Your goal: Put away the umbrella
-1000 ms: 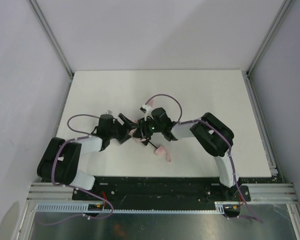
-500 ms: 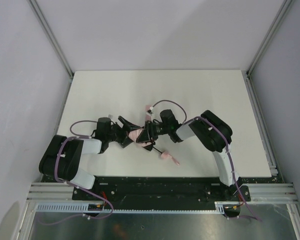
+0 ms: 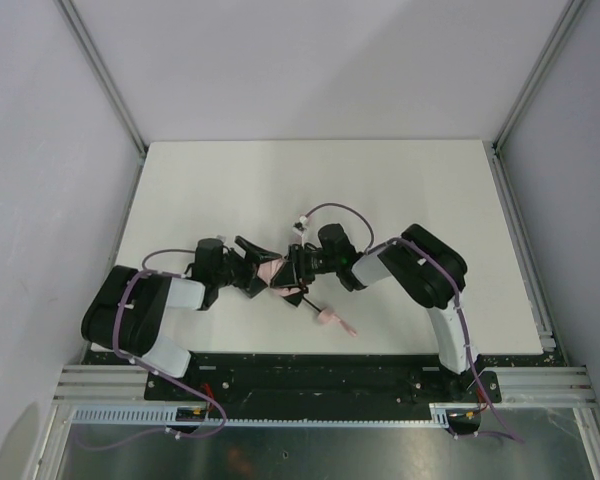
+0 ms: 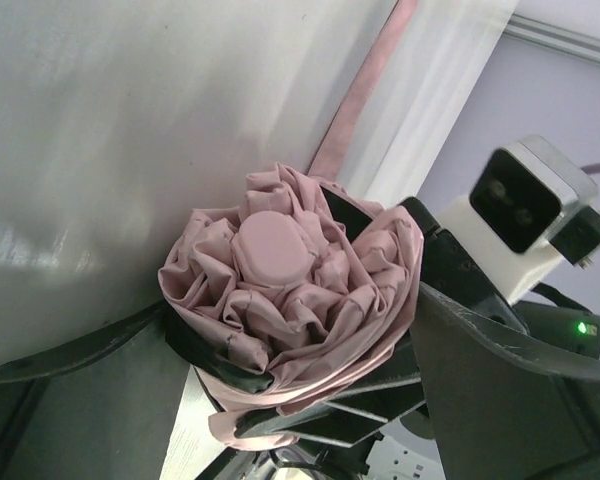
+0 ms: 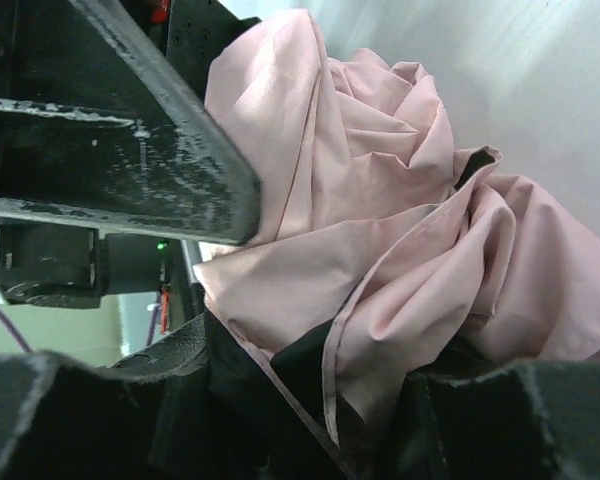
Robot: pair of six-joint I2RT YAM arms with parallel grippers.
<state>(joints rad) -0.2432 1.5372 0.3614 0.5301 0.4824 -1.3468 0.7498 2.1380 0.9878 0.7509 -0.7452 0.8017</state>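
The pale pink umbrella [image 3: 273,270] lies folded and bunched near the table's front middle, between both grippers. Its black shaft runs to the pink handle [image 3: 327,318] and thin strap [image 3: 346,328] toward the near edge. My left gripper [image 3: 252,268] is open around the canopy end from the left. In the left wrist view the canopy's top cap [image 4: 270,245] faces the camera, with fabric between my wide-open fingers [image 4: 70,400]. My right gripper [image 3: 292,268] grips the canopy from the right. The right wrist view shows fabric [image 5: 380,230] squeezed between its jaws.
The white table [image 3: 400,190] is boxed in by grey walls and metal rails at left [image 3: 130,130] and right [image 3: 520,240]. Purple cables loop over both wrists. The right arm's camera housing [image 4: 525,200] sits close to the umbrella in the left wrist view.
Both wrists have shifted slightly toward the near edge with the umbrella held. The handle end has swung nearer the front edge and a bit right.
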